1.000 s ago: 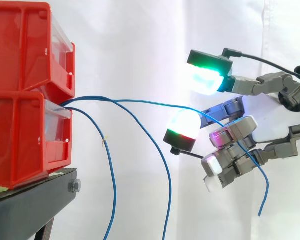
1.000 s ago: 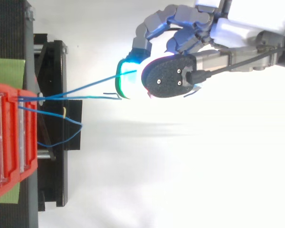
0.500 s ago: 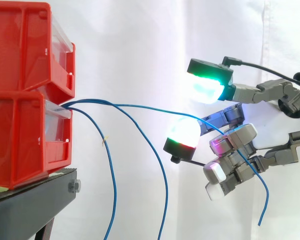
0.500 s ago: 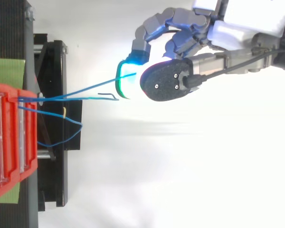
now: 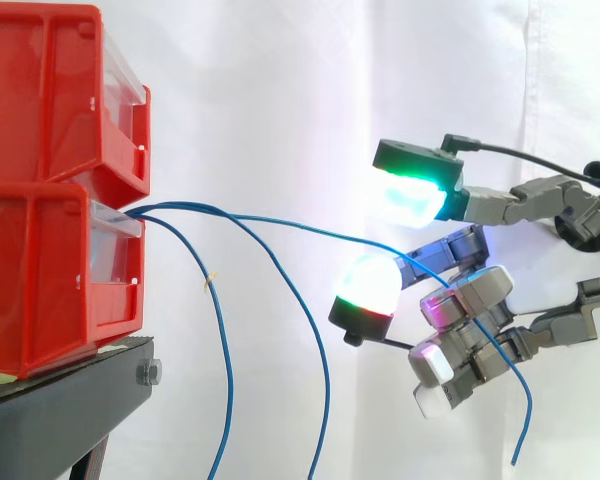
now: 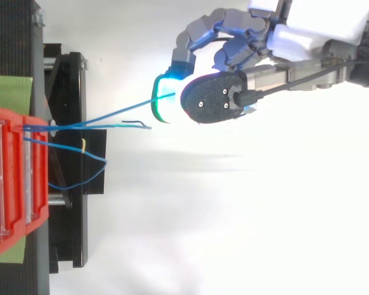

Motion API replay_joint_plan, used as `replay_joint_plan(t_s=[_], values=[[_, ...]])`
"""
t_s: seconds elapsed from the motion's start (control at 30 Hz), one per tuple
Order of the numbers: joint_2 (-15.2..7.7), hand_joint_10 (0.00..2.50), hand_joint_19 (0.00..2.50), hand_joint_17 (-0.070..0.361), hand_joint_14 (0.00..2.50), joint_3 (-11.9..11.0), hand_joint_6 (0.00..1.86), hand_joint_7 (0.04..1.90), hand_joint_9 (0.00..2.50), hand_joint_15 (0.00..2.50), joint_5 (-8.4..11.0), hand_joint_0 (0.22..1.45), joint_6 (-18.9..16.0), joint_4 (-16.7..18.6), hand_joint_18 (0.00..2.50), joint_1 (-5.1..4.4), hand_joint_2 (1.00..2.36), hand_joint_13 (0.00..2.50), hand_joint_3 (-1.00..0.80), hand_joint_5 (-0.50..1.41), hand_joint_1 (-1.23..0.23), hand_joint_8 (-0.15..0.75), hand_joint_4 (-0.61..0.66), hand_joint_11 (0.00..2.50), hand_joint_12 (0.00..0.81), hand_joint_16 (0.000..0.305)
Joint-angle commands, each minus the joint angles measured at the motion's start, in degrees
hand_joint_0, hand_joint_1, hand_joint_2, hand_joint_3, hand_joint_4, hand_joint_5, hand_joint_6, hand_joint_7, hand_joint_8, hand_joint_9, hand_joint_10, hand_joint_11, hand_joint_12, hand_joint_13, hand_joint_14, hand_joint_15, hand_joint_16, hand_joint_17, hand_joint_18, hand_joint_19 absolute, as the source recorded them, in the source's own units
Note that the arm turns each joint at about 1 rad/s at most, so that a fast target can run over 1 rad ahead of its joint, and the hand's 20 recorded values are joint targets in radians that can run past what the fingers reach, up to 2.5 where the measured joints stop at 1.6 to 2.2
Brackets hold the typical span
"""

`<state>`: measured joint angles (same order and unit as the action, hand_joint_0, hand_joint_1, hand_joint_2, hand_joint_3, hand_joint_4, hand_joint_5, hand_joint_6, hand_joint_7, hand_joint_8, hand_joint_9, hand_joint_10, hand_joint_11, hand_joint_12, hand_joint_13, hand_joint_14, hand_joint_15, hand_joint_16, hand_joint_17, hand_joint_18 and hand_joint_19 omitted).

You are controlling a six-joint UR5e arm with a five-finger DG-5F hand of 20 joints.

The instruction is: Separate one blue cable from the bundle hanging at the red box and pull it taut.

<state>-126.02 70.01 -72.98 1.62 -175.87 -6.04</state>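
Grips thin blue cable [image 5: 300, 228] in curled fingers of grey robot hand [image 5: 458, 292], well apart from red plastic box [image 5: 40, 270]. Spans box front to hand, sagging; likely needs pull straight away from box.

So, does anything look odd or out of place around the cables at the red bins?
Nothing is damaged. The one oddity: the blue cable running from the red bins to the hand sags in a bow instead of a straight line, and its free end dangles below the curled fingers. Two other cables hang loose.
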Motion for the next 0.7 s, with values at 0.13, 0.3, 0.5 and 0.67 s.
replay_joint_plan(t_s=[0.13,0.3,0.5,0.67], values=[[-0.2,1.02,0.51,0.094,0.02,0.0,0.81,0.89,0.78,0.86,-0.23,0.56,-1.6,-0.1,0.62,0.41,1.0,0.93,-0.5,-0.24,-0.53,0.286,0.1,1.37,0.339,0.042],[-0.2,1.01,0.5,0.093,0.02,0.0,0.84,0.9,0.78,0.86,-0.23,0.58,-1.9,-0.4,0.62,0.85,1.0,0.94,-0.5,-0.24,-0.54,0.281,0.09,1.36,0.333,0.041],[-0.1,1.01,0.51,0.092,0.02,-0.1,0.86,0.91,0.78,0.87,-0.32,0.6,-2.2,-0.4,0.62,1.12,1.01,0.94,-0.44,-0.24,-0.56,0.271,0.09,1.37,0.329,0.041],[-0.1,1.02,0.51,0.092,0.02,-0.1,0.87,0.9,0.78,0.87,-0.41,0.61,-2.4,-0.4,0.62,1.12,1.01,0.95,-0.43,-0.25,-0.57,0.276,0.09,1.36,0.333,0.041]])
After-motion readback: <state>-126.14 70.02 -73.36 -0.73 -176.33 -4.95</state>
